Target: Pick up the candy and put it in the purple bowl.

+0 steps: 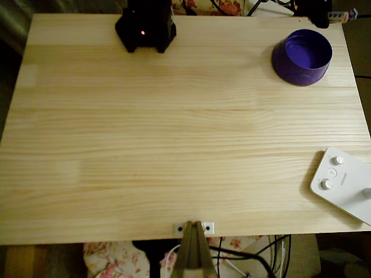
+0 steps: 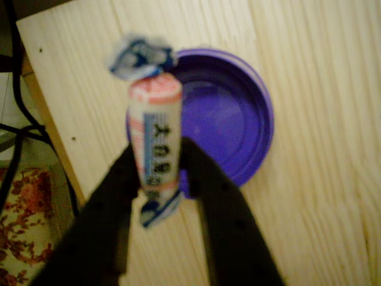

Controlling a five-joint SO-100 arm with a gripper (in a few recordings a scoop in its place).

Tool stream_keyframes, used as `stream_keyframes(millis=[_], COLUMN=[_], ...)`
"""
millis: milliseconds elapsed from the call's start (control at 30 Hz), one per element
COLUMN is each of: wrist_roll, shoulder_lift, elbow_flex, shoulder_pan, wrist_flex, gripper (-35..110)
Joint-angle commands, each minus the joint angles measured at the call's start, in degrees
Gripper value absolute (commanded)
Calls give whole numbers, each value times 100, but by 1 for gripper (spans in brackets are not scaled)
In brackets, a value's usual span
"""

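In the wrist view the gripper (image 2: 159, 159) has its two dark fingers (image 2: 107, 220) pinched on the candy (image 2: 156, 140) — it stands lengthwise between them, one twisted end sticking out past the tips. Just beyond the fingertips sits the purple bowl (image 2: 229, 122) on the wooden table (image 2: 321, 89) — the candy hangs over its near rim.

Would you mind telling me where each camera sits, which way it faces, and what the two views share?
Overhead view: fixed above, looking straight down on the wooden table; the arm's black base sits at the top edge.
Wrist view: rides the arm, looking down past the tool, whose dark fingers grip the candy.
Shared: the purple bowl, also under the tool.
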Motion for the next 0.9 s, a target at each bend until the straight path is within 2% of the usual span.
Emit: stream_keyframes(millis=[0, 600, 867], wrist_roll=[0, -237, -264], shoulder_lift=[229, 237, 413], elbow_flex=[-475, -378, -378], shoulder_pan=[-26, 176, 264], wrist_flex=[-193, -193, -132], gripper=[5, 17, 17])
